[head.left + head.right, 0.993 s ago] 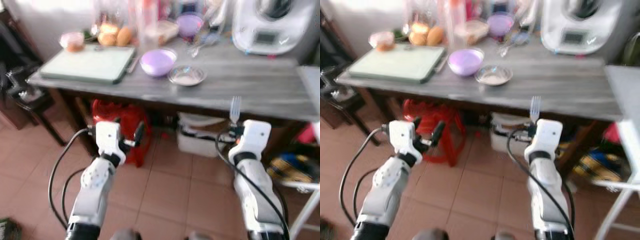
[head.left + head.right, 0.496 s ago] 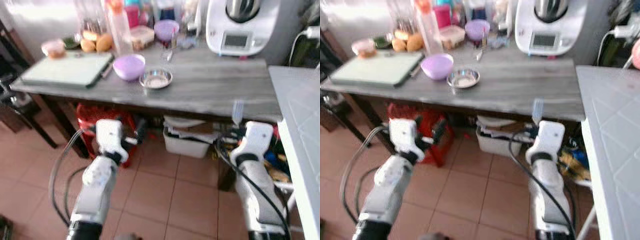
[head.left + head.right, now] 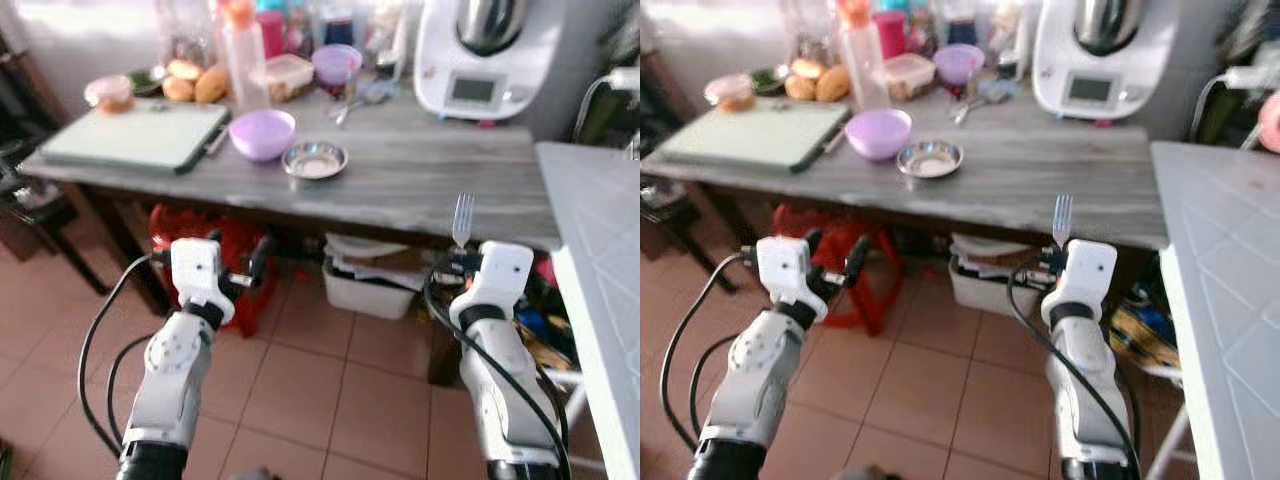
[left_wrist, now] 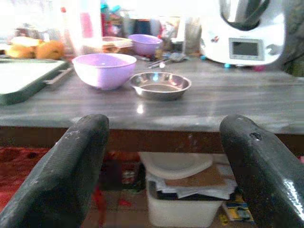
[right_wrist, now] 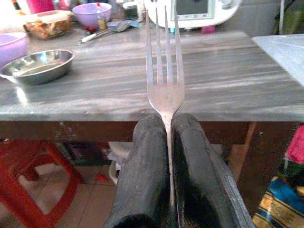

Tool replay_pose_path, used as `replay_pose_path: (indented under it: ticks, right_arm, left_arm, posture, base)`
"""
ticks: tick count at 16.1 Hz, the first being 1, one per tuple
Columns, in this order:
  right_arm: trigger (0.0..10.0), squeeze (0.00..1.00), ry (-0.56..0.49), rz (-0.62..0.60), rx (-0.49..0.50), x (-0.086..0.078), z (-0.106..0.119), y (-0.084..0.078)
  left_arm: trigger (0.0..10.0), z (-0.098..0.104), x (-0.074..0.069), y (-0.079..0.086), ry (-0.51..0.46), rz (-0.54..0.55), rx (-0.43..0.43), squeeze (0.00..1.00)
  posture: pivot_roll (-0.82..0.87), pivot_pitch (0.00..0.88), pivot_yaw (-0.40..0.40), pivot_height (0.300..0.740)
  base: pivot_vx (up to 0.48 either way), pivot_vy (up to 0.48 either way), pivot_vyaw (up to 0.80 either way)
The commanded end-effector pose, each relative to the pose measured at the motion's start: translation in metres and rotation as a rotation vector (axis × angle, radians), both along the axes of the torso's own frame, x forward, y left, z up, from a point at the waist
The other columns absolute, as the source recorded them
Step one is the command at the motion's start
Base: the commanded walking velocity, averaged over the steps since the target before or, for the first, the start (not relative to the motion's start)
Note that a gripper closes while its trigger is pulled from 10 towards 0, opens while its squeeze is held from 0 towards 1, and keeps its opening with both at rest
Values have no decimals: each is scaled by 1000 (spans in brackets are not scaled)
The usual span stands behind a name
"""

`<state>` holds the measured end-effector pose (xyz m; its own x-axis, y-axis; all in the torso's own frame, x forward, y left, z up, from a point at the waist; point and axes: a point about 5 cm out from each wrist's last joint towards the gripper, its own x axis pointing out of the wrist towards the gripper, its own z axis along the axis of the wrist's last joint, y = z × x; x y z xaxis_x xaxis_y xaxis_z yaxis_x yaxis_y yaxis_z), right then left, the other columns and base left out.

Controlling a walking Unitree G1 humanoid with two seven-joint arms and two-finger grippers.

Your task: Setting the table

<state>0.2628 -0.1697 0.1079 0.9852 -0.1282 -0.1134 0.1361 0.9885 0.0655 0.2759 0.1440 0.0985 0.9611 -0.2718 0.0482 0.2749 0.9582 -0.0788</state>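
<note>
Grey wooden table (image 3: 440, 180) over terracotta floor tiles: purple bowl (image 3: 262, 133) and steel dish (image 3: 315, 159) near its front edge, white appliance (image 3: 490, 55) at the back. Left gripper (image 3: 232, 262) hangs before the table. Left wrist view: fingers (image 4: 71, 166) spread wide, holding nothing. Right wrist view: right gripper (image 5: 168, 166) pinches fork (image 5: 165, 71), tines upright, short of the front edge.

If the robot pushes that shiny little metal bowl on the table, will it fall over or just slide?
Probably just slide. The metal bowl looks low and wide with a flat bottom, so tipping seems unlikely. It looks thin and nearly empty, so it is likely light and may skid easily on the smooth grey table. It sits close to the purple bowl, so it might bump that.
</note>
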Motion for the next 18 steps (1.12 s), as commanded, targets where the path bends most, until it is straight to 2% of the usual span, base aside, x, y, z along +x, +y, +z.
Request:
replay_pose_path:
  ticks: [1, 4, 8, 12, 18]
  right_arm:
    - [10000, 0, -16, 11, 1, 1, 4, 3]
    - [10000, 0, -14, 7, 4, 1, 4, 1]
    - [10000, 0, -11, 5, 12, 1, 3, 3]
    - [10000, 0, -13, 5, 13, 1, 3, 4]
    - [10000, 0, -13, 6, 13, 0, 3, 4]
  left_arm:
    - [10000, 3, 2, 2, -7, 3, 0, 0]
    - [10000, 2, 3, 1, -2, -5, -11, 0]
    - [10000, 3, 4, -1, 4, -18, -20, 0]
    - [10000, 2, 3, -4, 10, -28, -26, 0]
    - [10000, 2, 3, -5, 12, -36, -23, 0]
  posture:
    - [-52, 0, 47, 740]
    - [-54, 0, 49, 740]
    - [-53, 0, 53, 740]
    - [-53, 0, 54, 740]
    - [-52, 0, 53, 740]
  base:
    - [465, 0, 0]
    - [441, 0, 0]
    - [373, 299, -411]
    - [293, 378, 0]
    - [0, 431, 0]
